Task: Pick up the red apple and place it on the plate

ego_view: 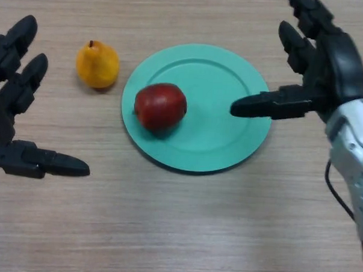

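The red apple lies on the left part of the teal plate in the middle of the wooden table. My right hand is open above the plate's right edge, its thumb pointing left toward the apple, apart from it. My left hand is open and empty at the table's left side, its thumb stretched out to the right.
A yellow-orange pear-like fruit sits on the table just left of the plate, between the plate and my left hand.
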`<action>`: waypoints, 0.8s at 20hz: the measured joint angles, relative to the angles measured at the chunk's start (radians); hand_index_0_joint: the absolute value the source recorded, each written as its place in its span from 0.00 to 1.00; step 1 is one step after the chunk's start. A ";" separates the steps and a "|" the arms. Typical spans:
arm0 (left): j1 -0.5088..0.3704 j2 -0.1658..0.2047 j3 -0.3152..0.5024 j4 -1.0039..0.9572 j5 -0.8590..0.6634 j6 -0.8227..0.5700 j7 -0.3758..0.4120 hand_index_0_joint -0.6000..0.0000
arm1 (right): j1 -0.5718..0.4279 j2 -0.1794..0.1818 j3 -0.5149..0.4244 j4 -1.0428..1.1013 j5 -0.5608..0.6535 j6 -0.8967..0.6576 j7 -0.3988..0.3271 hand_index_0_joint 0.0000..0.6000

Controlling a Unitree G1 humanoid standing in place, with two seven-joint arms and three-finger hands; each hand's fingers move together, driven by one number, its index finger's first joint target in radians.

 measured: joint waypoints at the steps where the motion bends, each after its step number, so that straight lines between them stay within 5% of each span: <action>1: -0.011 0.005 -0.003 0.016 0.000 -0.020 0.000 1.00 | 0.028 -0.021 -0.018 -0.041 0.001 0.014 -0.001 0.00; 7: -0.037 0.023 -0.024 0.046 -0.007 -0.063 0.018 1.00 | 0.216 -0.065 -0.068 -0.234 0.037 0.013 0.048 0.00; 10: -0.051 0.027 -0.023 0.059 -0.009 -0.074 0.020 1.00 | 0.246 -0.097 -0.081 -0.268 0.036 0.013 0.096 0.00; 16: -0.077 0.036 -0.030 0.089 -0.001 -0.122 0.085 1.00 | 0.262 -0.096 -0.097 -0.307 0.004 0.014 0.130 0.00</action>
